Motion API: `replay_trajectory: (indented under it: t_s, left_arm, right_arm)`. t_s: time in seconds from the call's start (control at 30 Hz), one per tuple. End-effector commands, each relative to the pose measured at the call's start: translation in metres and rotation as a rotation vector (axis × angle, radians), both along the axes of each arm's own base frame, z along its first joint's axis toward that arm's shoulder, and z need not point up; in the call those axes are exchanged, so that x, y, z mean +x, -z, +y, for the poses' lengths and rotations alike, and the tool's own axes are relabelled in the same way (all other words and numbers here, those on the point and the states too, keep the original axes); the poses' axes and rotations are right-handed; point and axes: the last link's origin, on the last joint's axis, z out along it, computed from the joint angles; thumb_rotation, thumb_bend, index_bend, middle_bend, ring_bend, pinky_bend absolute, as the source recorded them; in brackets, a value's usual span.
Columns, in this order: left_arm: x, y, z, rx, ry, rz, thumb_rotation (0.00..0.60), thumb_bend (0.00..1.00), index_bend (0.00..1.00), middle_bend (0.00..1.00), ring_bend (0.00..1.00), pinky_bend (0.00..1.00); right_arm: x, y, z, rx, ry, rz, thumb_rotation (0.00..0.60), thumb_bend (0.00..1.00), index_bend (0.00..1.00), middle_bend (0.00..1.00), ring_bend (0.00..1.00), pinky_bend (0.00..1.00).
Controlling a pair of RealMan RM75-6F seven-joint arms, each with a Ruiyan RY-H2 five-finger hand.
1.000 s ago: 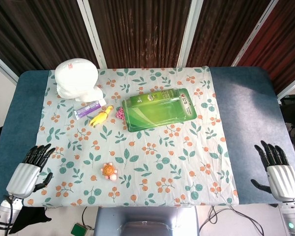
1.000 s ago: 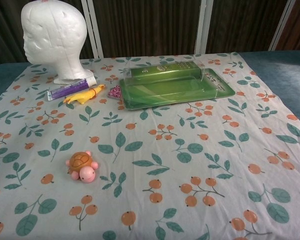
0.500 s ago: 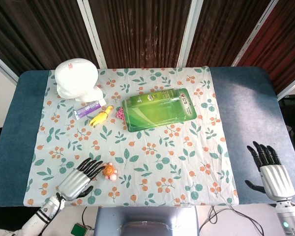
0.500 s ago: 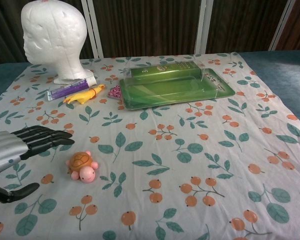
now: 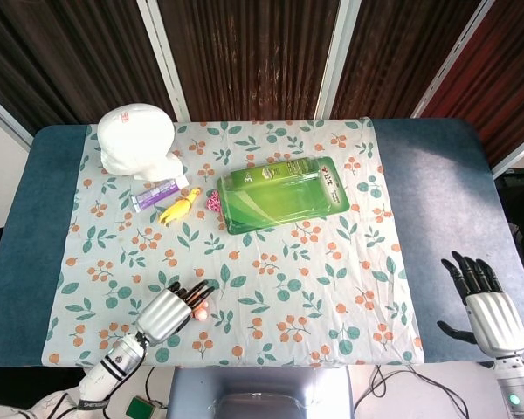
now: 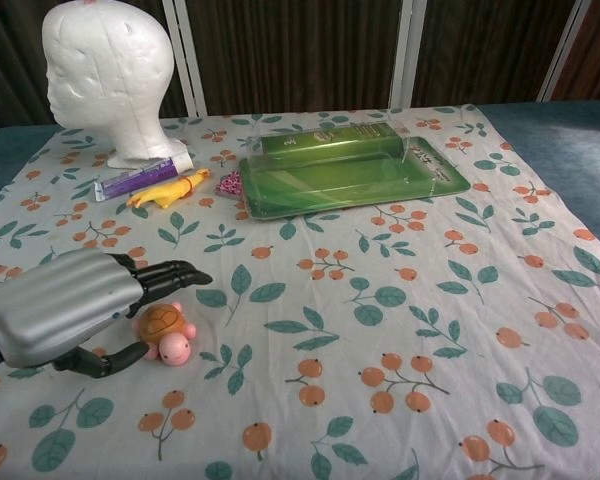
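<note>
A blue table [image 5: 437, 183] carries a floral cloth [image 5: 279, 288] in front of dark curtains. Near the cloth's front edge on the left sits a toy turtle [image 6: 166, 332], orange-shelled and pink-headed. The left hand [image 6: 65, 305] hangs right over it, fingers [image 6: 175, 272] extended and slightly apart, thumb beside the toy, not yet grasping. The right hand [image 5: 485, 301] rests with fingers spread over bare table.

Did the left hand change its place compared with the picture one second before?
Yes. The left hand has moved right across the table, from the blue edge onto the flowered cloth, and is now over the turtle toy.
</note>
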Motion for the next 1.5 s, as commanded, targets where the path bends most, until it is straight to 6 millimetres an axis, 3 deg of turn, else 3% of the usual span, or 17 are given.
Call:
replay_trajectory:
  t_s: [0.03, 0.23, 0.5, 0.7, 0.9, 1.03, 1.13, 1.37, 1.47, 1.5]
  left_arm:
    - [0.005, 0.007, 0.002, -0.008, 0.027, -0.019, 0.6, 0.42, 0.16, 0.19, 0.54, 0.45]
    - [0.003, 0.011, 0.006, 0.013, 0.054, 0.019, 0.6, 0.42, 0.25, 0.23, 0.56, 0.46]
    - [-0.004, 0.012, 0.01, 0.03, 0.052, 0.021, 0.6, 0.42, 0.42, 0.41, 0.66, 0.53]
    - [-0.008, 0.012, 0.012, 0.028, 0.033, 0.026, 0.6, 0.42, 0.43, 0.45, 0.69, 0.57]
    - [-0.013, 0.013, 0.017, 0.029, 0.003, 0.018, 0.6, 0.45, 0.54, 0.66, 0.78, 0.65]
    - [-0.012, 0.014, 0.019, 0.05, 0.007, -0.017, 0.6, 0.52, 0.73, 0.86, 0.86, 0.74]
    - [-0.01, 0.014, 0.02, 0.073, 0.035, -0.04, 0.6, 0.55, 0.81, 0.95, 0.88, 0.77]
    - [-0.011, 0.016, 0.018, 0.087, 0.055, -0.064, 0.6, 0.55, 0.81, 0.95, 0.88, 0.77]
    - [-0.017, 0.017, 0.018, 0.062, 0.036, -0.033, 0.6, 0.51, 0.64, 0.75, 0.87, 0.75]
    - [-0.019, 0.018, 0.018, 0.053, 0.025, -0.023, 0.6, 0.49, 0.52, 0.66, 0.85, 0.74]
  right_arm:
    - [0.0, 0.0, 0.0, 0.003, 0.001, 0.0, 0.6, 0.13, 0.0, 0.0, 0.0, 0.0]
    - [0.0, -0.001, 0.001, 0.017, 0.001, -0.01, 0.6, 0.13, 0.0, 0.0, 0.0, 0.0]
    - [0.0, -0.001, 0.001, 0.022, 0.005, -0.008, 0.6, 0.13, 0.0, 0.0, 0.0, 0.0]
    - [0.0, 0.0, 0.001, 0.023, 0.007, -0.006, 0.6, 0.13, 0.0, 0.0, 0.0, 0.0]
    - [0.0, 0.0, 0.001, 0.02, 0.008, -0.004, 0.6, 0.13, 0.0, 0.0, 0.0, 0.0]
    - [0.0, 0.0, 0.001, 0.021, 0.008, -0.003, 0.6, 0.13, 0.0, 0.0, 0.0, 0.0]
    - [0.0, 0.0, 0.001, 0.022, 0.007, -0.002, 0.6, 0.13, 0.0, 0.0, 0.0, 0.0]
    - [0.001, 0.0, 0.001, 0.025, 0.007, -0.004, 0.6, 0.13, 0.0, 0.0, 0.0, 0.0]
    - [0.0, -0.001, 0.002, 0.023, 0.007, -0.005, 0.6, 0.13, 0.0, 0.0, 0.0, 0.0]
    - [0.0, -0.001, 0.002, 0.022, 0.007, -0.005, 0.6, 0.13, 0.0, 0.0, 0.0, 0.0]
